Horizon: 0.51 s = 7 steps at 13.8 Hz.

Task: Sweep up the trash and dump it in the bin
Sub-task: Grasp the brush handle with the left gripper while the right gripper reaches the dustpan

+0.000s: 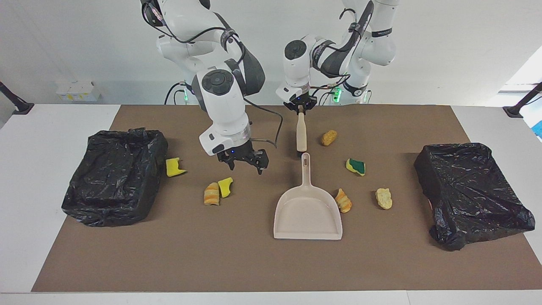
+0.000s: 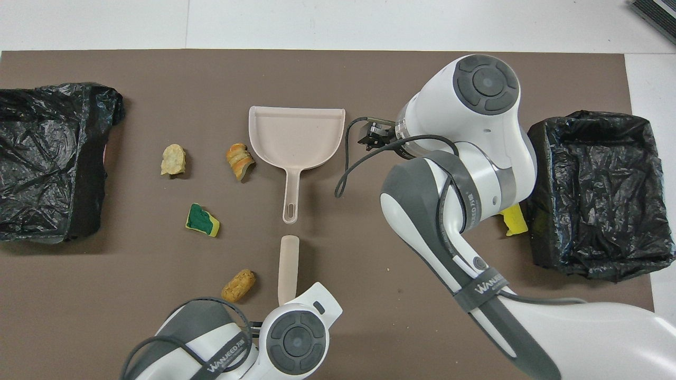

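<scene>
Gripping the brush (image 1: 301,134) by the top of its handle, the left gripper (image 1: 300,106) has its fingers clenched around it near the robots' edge of the mat (image 1: 237,262). That brush slants, nearer level than upright, its lower end just above the mat, close to the tip of the dustpan (image 1: 308,210) handle. A tan pastry (image 1: 328,137) lies beside the brush, toward the left arm's end.

Next out, the right gripper (image 1: 244,160) hovers over bare mat, fingers spread wide and holding nothing. Below it toward the right arm's end, a yellow sponge (image 1: 174,167) sits against the black-lined bin (image 1: 114,178). A green-topped sponge (image 1: 355,166) lies at about the same depth toward the left arm's end.

Farther from the robots, a striped croissant (image 1: 211,193) and a second yellow sponge piece (image 1: 225,187) touch one another, near the right gripper. Lying flat, the dustpan points its handle toward the robots, its pan empty. Another croissant (image 1: 343,201) lies just beside the pan's wall, and a pale bread chunk (image 1: 383,198) lies apart from it, nearer the second bin (image 1: 472,195) at the left arm's end of the counter (image 1: 25,178).

All seven scraps lie on the mat, none in the dustpan or a bin.
</scene>
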Available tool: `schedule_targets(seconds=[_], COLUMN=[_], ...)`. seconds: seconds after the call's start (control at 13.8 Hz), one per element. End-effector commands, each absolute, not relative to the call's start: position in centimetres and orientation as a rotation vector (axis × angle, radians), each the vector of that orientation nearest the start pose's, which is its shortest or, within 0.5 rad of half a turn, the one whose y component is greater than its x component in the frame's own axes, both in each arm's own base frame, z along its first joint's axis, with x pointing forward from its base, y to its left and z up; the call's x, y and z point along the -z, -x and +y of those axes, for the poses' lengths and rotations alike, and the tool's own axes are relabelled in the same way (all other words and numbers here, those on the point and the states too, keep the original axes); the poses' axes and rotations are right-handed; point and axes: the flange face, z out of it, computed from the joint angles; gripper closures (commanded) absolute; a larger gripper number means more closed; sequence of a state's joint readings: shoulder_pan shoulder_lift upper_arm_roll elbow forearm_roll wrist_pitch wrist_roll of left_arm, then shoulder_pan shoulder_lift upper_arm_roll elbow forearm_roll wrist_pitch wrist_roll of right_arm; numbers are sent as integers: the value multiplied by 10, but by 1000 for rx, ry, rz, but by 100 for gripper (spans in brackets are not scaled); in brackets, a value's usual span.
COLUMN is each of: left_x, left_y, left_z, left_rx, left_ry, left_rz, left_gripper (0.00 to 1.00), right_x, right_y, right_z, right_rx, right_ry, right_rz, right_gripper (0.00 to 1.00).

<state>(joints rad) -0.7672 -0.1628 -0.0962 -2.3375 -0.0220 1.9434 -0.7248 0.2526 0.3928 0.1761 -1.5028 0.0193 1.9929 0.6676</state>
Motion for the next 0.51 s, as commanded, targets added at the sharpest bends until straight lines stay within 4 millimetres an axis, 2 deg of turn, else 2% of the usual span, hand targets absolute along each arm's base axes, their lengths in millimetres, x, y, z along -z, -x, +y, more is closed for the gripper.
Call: schedule_targets(seconds=[0.0,0.07,0.22,0.36,0.43], left_x=[-410,-417,-439,-451,-450], left_y=[-303,-306,-326,-348,-366], left_z=[-315,-302,-260,-245,-231], left_rx=[-287,-302,-317,-301,-303], left_ry=[2929,2903,2904,2934,2953], left_rz=[141,115,-41,-81,-78], left_gripper=[100,100,100,100,100], right_x=[-441,-434,-420,-402,-399], right_y=[-634,-631,-625,-614,-611], right_z=[291,302,333,370,382], right_rx=[81,71,85,109,127], right_ry=[2948,2948,2929,2938,2950], right_rz=[444,449,452,391,354], right_gripper=[0,0,0,0,0])
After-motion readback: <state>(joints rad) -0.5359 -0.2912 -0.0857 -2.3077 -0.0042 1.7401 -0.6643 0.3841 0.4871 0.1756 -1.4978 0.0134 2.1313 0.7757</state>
